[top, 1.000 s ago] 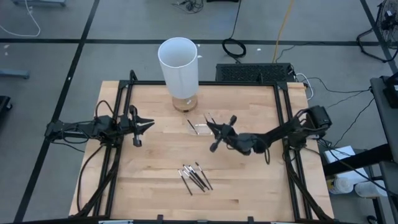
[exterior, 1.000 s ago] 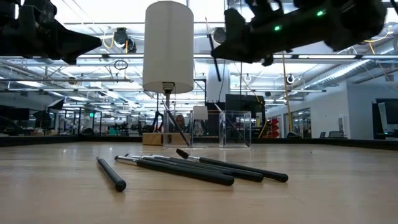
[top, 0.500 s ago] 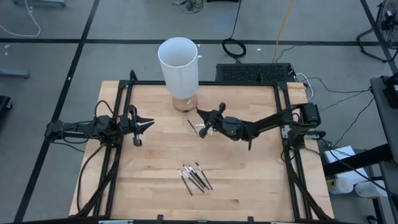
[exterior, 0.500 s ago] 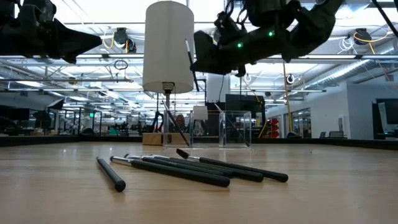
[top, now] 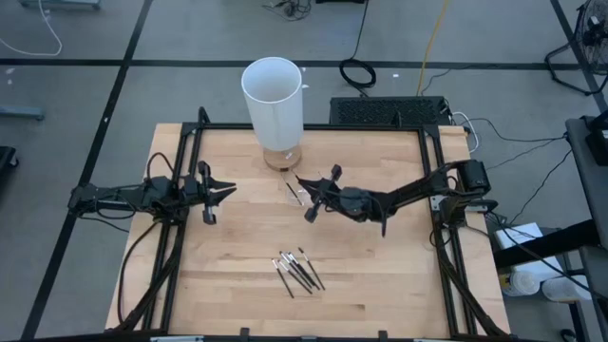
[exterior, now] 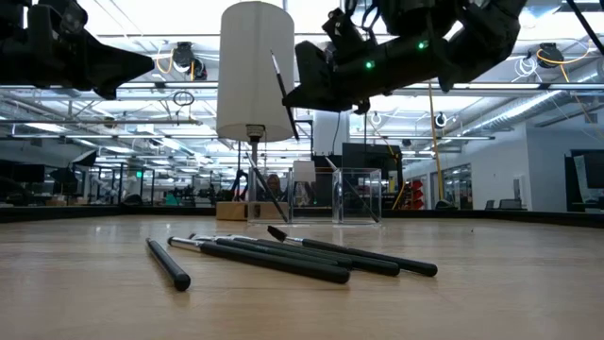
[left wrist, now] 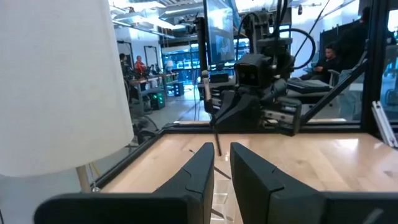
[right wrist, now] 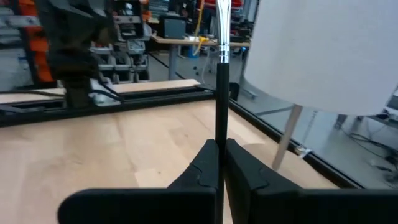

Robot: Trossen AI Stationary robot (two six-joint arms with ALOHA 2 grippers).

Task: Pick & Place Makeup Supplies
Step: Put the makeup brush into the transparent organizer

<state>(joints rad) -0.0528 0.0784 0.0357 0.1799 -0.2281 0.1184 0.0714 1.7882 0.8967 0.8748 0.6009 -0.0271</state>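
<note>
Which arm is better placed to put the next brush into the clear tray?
The right. Its end effector already holds a brush upright in the air, close to the clear tray. The left end effector waits at the table's left side, holding nothing.

I am working in a big lab. I see a wood table (top: pixel 237 247) in a black frame (top: pixel 313 126), cables (top: pixel 356 71) on the grey floor, ceiling lights (exterior: pixel 189 61), and desks (right wrist: pixel 180 40) far behind.

high: straight down over worktop (top: pixel 380 266) | low: level across worktop surface | wrists: forward past own fingers, facing each other
</note>
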